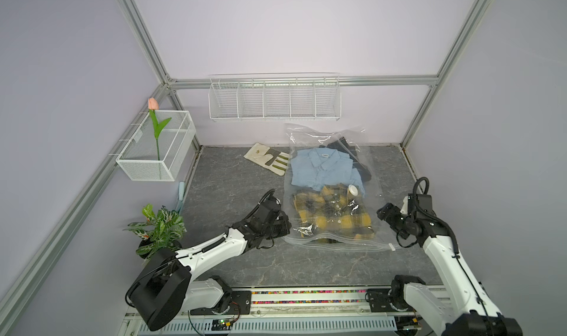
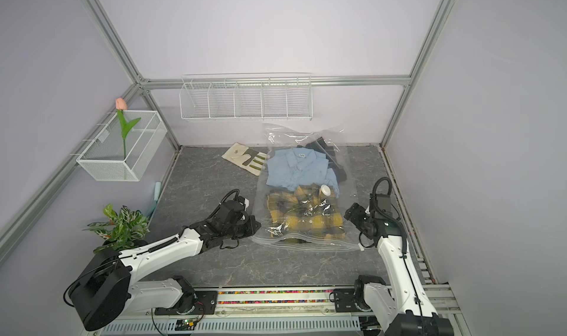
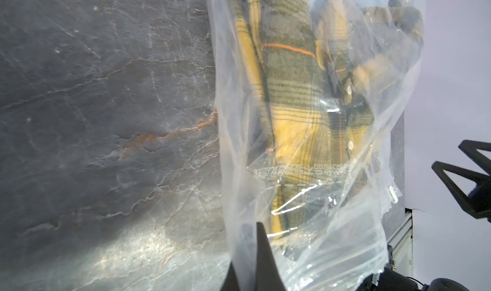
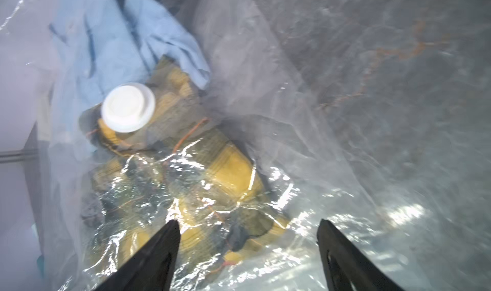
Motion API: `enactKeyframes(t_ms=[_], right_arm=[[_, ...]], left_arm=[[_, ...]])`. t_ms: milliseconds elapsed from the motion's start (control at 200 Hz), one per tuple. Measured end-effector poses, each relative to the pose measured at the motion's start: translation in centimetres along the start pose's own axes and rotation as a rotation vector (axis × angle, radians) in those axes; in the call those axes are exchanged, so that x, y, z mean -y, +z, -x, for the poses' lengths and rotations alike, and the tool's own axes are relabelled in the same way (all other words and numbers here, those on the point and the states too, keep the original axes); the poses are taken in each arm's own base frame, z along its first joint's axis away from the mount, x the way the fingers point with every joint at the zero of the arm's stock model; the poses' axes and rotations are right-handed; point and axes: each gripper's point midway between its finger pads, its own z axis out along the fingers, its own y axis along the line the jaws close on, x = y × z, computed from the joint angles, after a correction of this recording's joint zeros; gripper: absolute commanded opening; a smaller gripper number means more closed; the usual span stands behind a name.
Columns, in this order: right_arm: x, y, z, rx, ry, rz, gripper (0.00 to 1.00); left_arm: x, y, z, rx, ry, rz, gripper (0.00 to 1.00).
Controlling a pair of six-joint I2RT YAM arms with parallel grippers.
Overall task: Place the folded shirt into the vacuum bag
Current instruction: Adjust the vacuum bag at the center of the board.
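While left fingers (image 3: 263, 252) sit shut, perhaps pinching crinkly vacuum bag (image 1: 372, 172): right fingers (image 4: 159, 249) apart, plaid shirt (image 1: 331, 218) inside.

Clear, crinkly plastic vacuum bag (image 3: 233, 156) on the dark grey, veined stone-look bench (image 3: 106, 117), enclosing a folded yellow-and-olive plaid shirt (image 3: 289, 90) with white buttons. The left gripper (image 3: 249, 252) is closed on the bag's side edge. A small white slider clip (image 3: 392, 194) sits on the bag's seal strip, near the black right gripper (image 3: 449, 156).
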Motion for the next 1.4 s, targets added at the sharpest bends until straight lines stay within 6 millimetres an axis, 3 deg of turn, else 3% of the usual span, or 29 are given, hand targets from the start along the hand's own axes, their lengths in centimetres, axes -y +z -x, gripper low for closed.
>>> enactKeyframes(t_ms=[225,365,490,660,1110,1295,1400], right_arm=[[6.9,1.3,-3.1,-0.053,0.194,-0.182,0.85],[8.2,2.1,-4.8,-0.091,0.254,-0.197,0.85],[8.2,3.3,-6.3,-0.122,0.293,-0.149,0.84],[6.6,3.8,-5.7,-0.097,0.331,-0.044,0.77],[4.4,4.7,-4.8,-0.039,0.416,0.134,0.25],[3.1,3.9,-3.7,-0.001,0.428,0.199,0.08],[2.1,3.2,-2.9,0.007,0.44,0.234,0.07]], left_arm=[[-0.1,0.1,0.2,-0.008,-0.008,0.008,0.0],[0.6,-0.6,1.1,0.005,-0.017,0.0,0.0],[1.3,-1.2,1.5,0.019,-0.015,-0.024,0.0],[1.2,-1.3,1.3,0.008,-0.009,-0.017,0.0],[1.5,-1.6,1.6,0.001,-0.004,-0.007,0.0],[2.3,-2.3,2.3,0.003,-0.001,0.003,0.0],[3.9,-3.2,3.5,0.024,0.011,-0.018,0.0]])
